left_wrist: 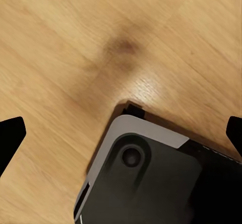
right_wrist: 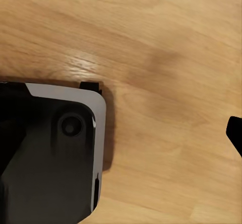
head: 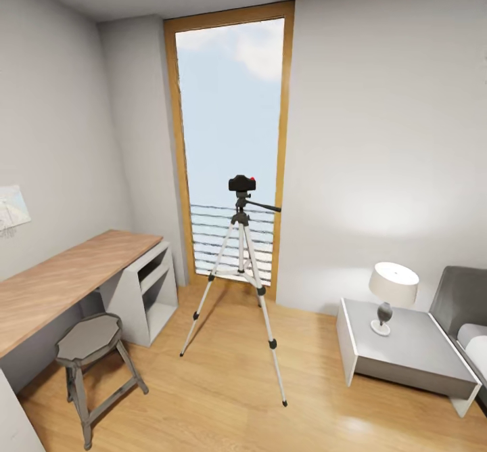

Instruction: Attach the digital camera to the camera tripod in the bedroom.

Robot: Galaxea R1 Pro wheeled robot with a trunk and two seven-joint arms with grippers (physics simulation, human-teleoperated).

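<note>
Here | head: digital camera (head: 241, 183) atop camera tripod (head: 239, 283) | wrists: floor (left_wrist: 65, 43) | left hand (left_wrist: 121, 133) spread, right unclear

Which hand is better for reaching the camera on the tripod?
Hardly either: both the left hand and right hand hang over the floor, and the digital camera on the camera tripod is straight ahead. Maybe right, since the stool crowds the left.

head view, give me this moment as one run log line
digital camera: on tripod head | camera tripod: upright on wood floor before window | left hand: open, empty, over floor | right hand: one fingertip visible
</note>
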